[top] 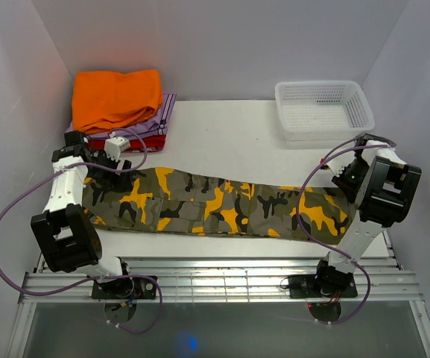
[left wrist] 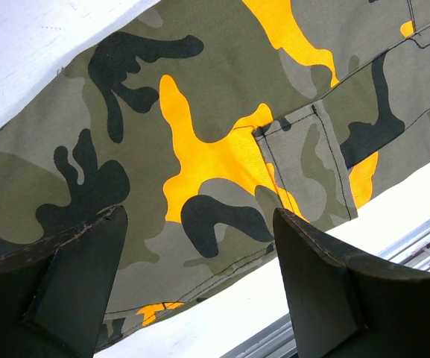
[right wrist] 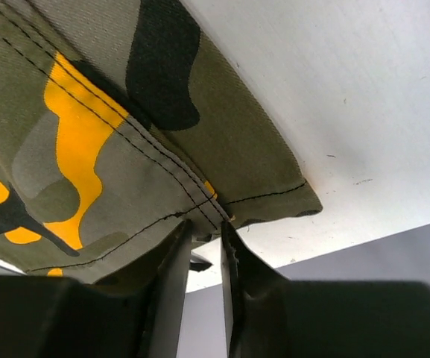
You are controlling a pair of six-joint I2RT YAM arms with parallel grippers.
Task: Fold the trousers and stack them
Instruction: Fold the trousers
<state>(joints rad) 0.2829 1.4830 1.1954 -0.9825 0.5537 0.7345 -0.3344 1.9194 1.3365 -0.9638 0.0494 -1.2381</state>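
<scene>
Trousers (top: pixel 215 205) lie lengthwise on the worktop (top: pixel 229 134), right hand (right wrist: pixel 203 233) pinching a hem corner, likely to fold it over, left hand (left wrist: pixel 198 224) spread above the opposite end.

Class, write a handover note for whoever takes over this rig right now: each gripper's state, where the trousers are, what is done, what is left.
Left gripper: open, jaws wide, above the left end of the trousers, holding nothing.
Right gripper: shut on the trousers' edge at their right end.
Trousers: stretched lengthwise across the table, apart from the pile of folded clothes at back left.
Done: laid out as a long strip.
Left: fold end to end, then stack, probably on that pile.
</scene>
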